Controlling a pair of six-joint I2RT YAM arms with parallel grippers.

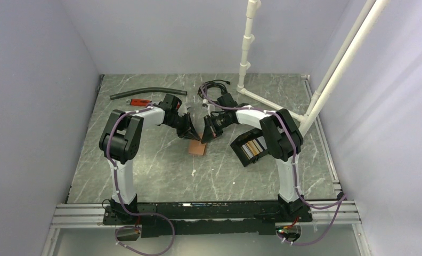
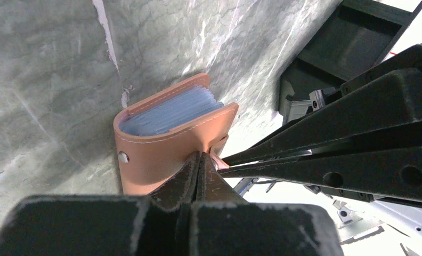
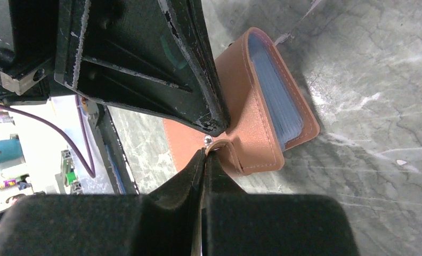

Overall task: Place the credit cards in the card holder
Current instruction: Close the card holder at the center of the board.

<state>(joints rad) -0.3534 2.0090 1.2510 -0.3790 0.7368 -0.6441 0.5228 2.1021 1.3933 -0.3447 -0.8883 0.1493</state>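
Both end effectors meet over the tan wallet [image 1: 197, 148], which stands on edge near the middle of the desk [image 1: 161, 170], its covers slightly apart and a stack of clear bluish sleeves [image 2: 169, 112] showing between them. The left end effector [image 2: 199, 162] is fully closed, its fingers pressed together with no gap, and its tips rest against the edge of the wallet's front cover. Whether any leather is caught between them cannot be told. The right end effector [image 3: 204, 156] is closed just as tight, its tips touching the curled snap strap [image 3: 226, 149] beside the metal stud. The strap bends right at the fingertips, but it is not clear whether they pinch it. The two sets of tips nearly touch each other at the strap. The black box [image 1: 237, 150] lies on the desk to the right of the wallet, partly under the right arm's elbow and apart from both end effectors. The credit cards [image 1: 255, 146], gold and pale ones, lie inside it.
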